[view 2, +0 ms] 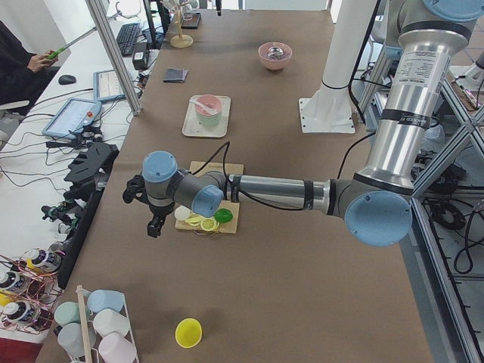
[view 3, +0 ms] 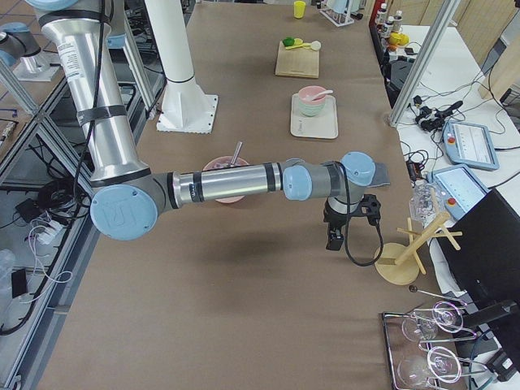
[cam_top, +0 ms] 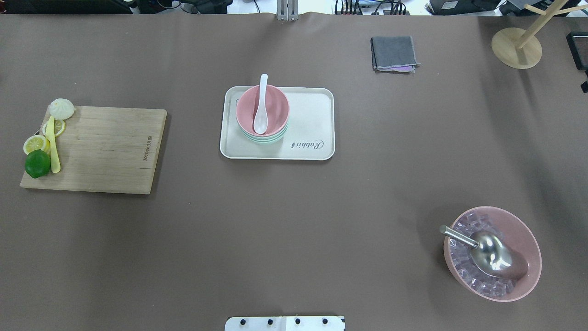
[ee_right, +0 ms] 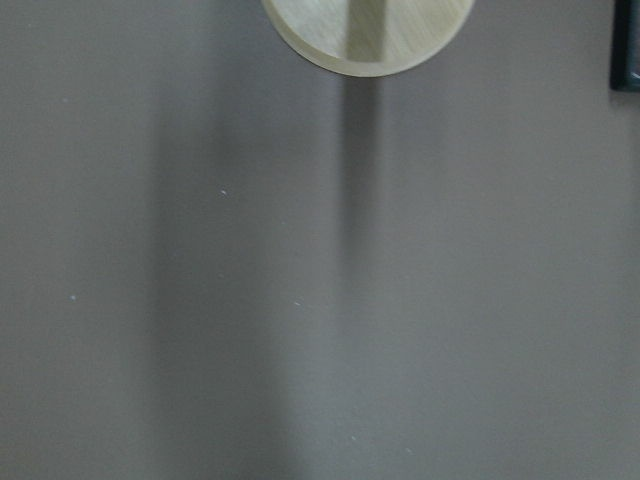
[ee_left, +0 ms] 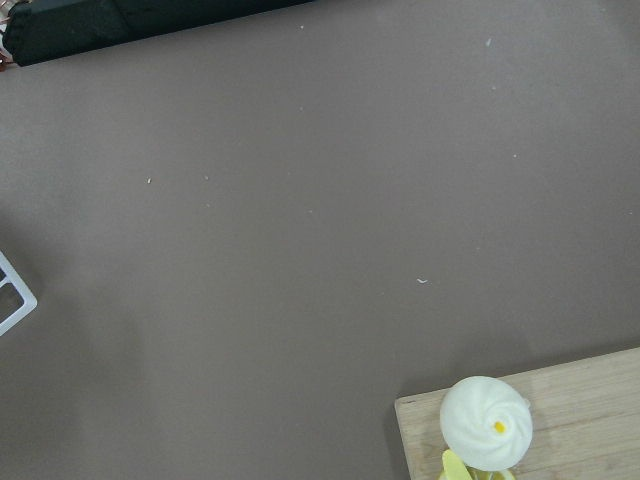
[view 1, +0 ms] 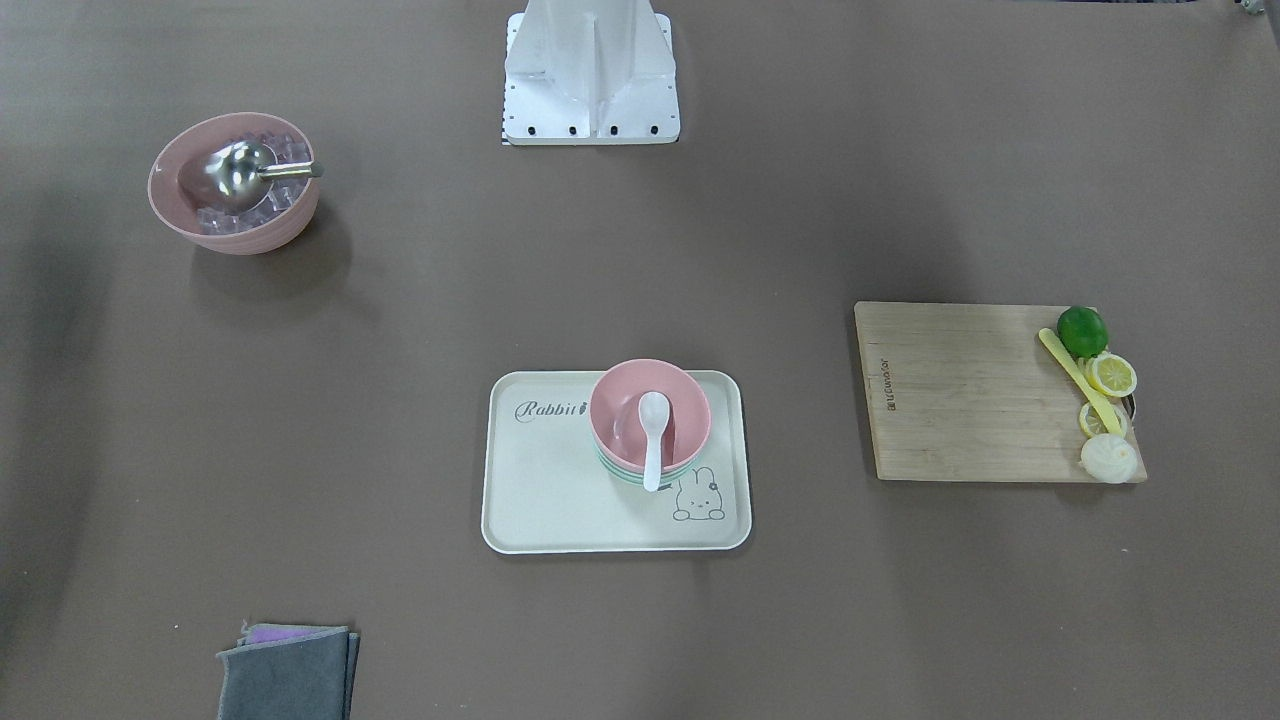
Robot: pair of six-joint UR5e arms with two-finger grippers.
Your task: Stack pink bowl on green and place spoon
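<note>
- pink bowl [cam_top: 275, 108] nested in green bowl [cam_top: 264, 139], on tray [cam_top: 312, 115], counter ctr.
- spoon [cam_top: 262, 108] in pink bowl, handle over rim.
- left gripper [view 2: 153, 221], right gripper [view 3: 334, 238]: near end edges; fingers spread wide open.

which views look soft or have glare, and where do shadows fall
Right wrist view: soft throughout, the wooden stand base blurred, a dark shadow streak below it. Overhead view: bright glare on the metal scoop in the pink ice bowl. Left wrist view: sharp, the white bun crisp.
</note>
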